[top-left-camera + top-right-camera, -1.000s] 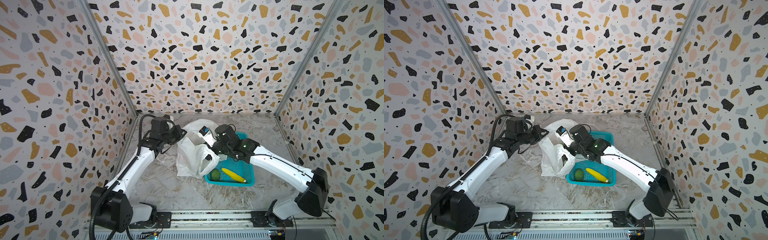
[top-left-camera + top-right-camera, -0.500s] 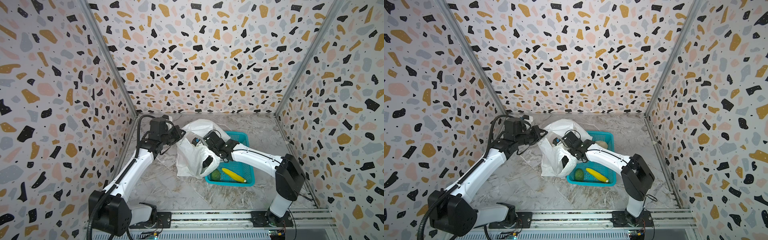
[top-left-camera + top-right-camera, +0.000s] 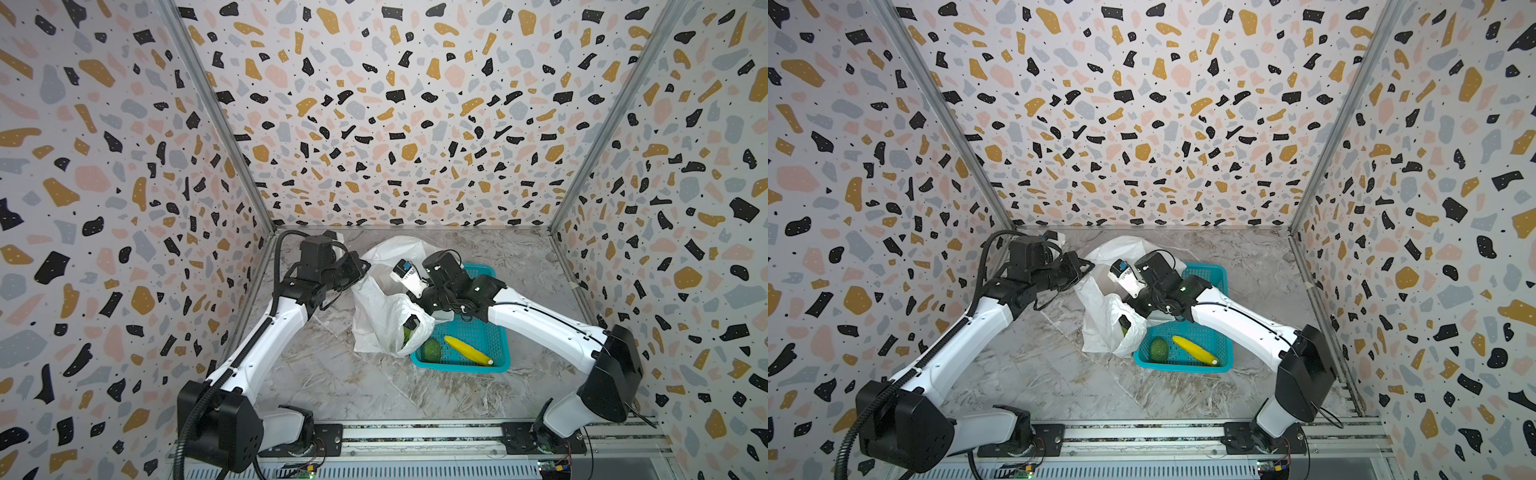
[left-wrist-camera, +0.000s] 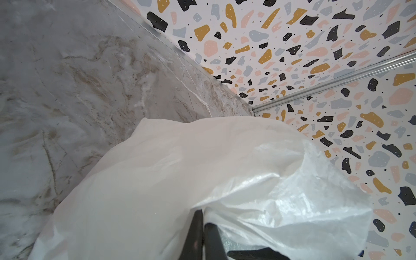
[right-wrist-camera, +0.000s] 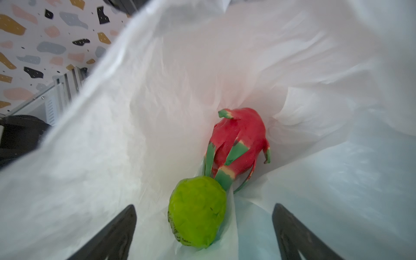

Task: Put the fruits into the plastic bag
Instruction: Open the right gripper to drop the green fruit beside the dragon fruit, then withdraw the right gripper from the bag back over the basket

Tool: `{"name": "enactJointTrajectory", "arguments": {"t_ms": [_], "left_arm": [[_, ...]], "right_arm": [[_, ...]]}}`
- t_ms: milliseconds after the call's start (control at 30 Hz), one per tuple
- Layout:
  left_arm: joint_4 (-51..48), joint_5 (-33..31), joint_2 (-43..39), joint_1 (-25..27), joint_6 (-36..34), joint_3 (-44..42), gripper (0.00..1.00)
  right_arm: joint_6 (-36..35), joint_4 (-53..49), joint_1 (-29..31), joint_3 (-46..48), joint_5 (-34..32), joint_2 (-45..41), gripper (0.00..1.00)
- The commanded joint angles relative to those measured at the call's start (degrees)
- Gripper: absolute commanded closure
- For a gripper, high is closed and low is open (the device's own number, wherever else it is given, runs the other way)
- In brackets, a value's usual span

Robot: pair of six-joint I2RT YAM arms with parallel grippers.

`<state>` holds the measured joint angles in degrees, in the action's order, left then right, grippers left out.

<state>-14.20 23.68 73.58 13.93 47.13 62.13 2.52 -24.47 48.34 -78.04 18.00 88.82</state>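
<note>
Thin white crinkly plastic bag (image 3: 382,316) slumped against teal perforated plastic basket (image 3: 461,365). Left gripper (image 4: 202,217) pinching bag's rim. Right gripper (image 5: 204,205) spread wide inside bag mouth, empty. Lime-green lumpy fruit (image 5: 197,211) and red dragon fruit (image 5: 238,139) lie touching in bag. Yellow banana (image 3: 467,350), dark green fruit (image 3: 431,350) in basket.
</note>
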Motion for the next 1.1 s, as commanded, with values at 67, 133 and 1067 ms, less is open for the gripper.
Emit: {"name": "enactJointTrajectory", "arguments": {"t_ms": [67, 133, 1067], "left_arm": [[0.22, -1.28, 0.13, -0.15, -0.26, -0.34, 1.0], [0.43, -1.32, 0.3, -0.15, -0.15, -0.34, 1.0], [0.31, -0.9, 2.77, -0.14, -0.33, 1.52, 1.0]], "right_arm": [[0.57, -0.25, -1.36, 0.63, -0.15, -7.06, 0.06], [1.27, 0.54, -2.61, 1.57, -0.11, -9.95, 0.06], [11.68, -4.22, -17.6, 29.32, -7.65, -27.34, 0.18]]}}
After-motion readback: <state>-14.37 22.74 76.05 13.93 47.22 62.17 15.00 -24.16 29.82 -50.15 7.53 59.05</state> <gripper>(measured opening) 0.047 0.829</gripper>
